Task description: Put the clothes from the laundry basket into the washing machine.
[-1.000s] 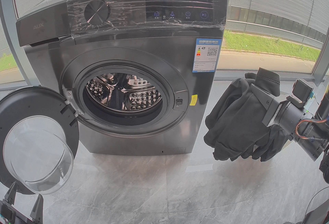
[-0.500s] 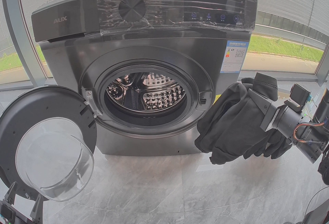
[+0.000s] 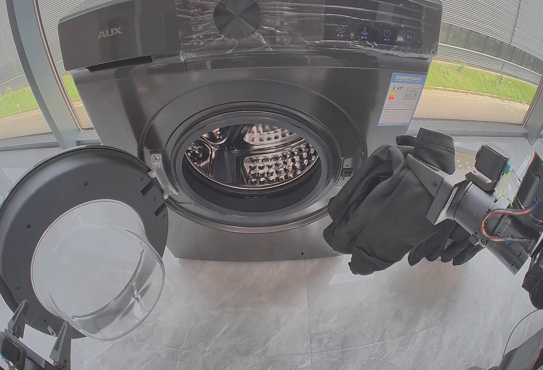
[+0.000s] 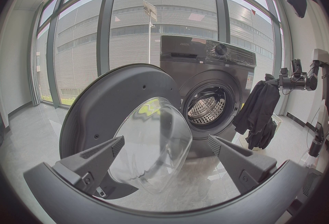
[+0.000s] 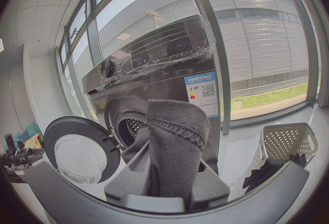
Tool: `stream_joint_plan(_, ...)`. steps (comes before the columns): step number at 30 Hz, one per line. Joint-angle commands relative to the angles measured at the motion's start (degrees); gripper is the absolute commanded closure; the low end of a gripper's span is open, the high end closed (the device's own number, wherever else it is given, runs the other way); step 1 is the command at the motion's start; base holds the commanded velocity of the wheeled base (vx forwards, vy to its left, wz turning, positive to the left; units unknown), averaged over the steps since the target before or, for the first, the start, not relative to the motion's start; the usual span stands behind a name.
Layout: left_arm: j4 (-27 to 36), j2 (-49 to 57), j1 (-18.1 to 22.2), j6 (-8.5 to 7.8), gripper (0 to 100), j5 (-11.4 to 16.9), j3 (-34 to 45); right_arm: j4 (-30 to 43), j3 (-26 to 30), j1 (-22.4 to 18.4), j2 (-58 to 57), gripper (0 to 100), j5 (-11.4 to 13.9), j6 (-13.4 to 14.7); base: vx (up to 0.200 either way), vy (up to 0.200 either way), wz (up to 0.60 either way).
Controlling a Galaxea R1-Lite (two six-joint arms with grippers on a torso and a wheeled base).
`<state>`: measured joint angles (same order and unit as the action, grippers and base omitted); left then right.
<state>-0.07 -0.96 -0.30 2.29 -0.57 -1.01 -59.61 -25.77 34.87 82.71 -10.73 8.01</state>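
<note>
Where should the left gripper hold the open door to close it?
Grip the door by its dark rim, on the side away from the hinge; the left gripper, open, would probably come at that edge from the front. The glass bowl bulges smooth and offers no hold.

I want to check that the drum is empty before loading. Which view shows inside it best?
The head view: it looks almost straight into the drum, and no clothes show inside. The left wrist view shows it farther off, beside the open door. In the right wrist view the held black garment covers most of it.
</note>
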Motion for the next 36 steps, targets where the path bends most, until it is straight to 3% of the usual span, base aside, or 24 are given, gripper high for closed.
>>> stream_joint_plan(1, -0.01, 0.96, -0.05, -0.01, 0, -0.04, 1.01, 0.02, 0.11, 0.12, 0.08, 100, 0.01, -0.01, 0.000, 0.000, 0.00)
stream_joint_plan(6, -0.01, 0.96, 0.04, -0.09, 0, -0.04, 1.01, 0.02, 0.63, 1.52, 0.17, 100, 0.01, -0.01, 0.000, 0.000, 0.00)
stream_joint_plan(12, -0.01, 0.96, 0.13, -2.20, 0, 0.40, 1.01, 0.02, 1.78, 4.77, 1.31, 100, 0.53, -0.01, 0.000, 0.000, 0.00)
stream_joint_plan(22, -0.01, 0.96, 0.04, -2.12, 0, 0.31, 1.01, -0.59, 0.81, 10.75, 5.35, 100, 1.76, 0.60, 0.000, 0.000, 0.00)
stream_joint_plan(28, -0.10, 0.96, 0.04, -2.73, 0, 0.57, 1.01, -6.92, 0.46, 12.86, 8.17, 100, 4.66, 0.08, 0.000, 0.000, 0.00)
stream_joint_plan(29, -0.10, 0.96, 0.04, -3.43, 0, 0.66, 1.01, -8.24, 0.02, 12.95, 9.84, 100, 5.01, -0.01, 0.000, 0.000, 0.00)
stream_joint_plan(32, -0.19, 0.96, 0.13, -5.10, 0, 2.68, 1.01, -10.35, -0.51, 13.12, 13.53, 100, 5.01, -0.27, 0.000, 0.000, 0.00)
stream_joint_plan(36, -0.19, 0.96, 0.04, -5.19, 0, 3.47, 1.01, -13.07, -3.50, 13.04, 17.39, 100, 4.14, -0.19, 0.000, 0.000, 0.00)
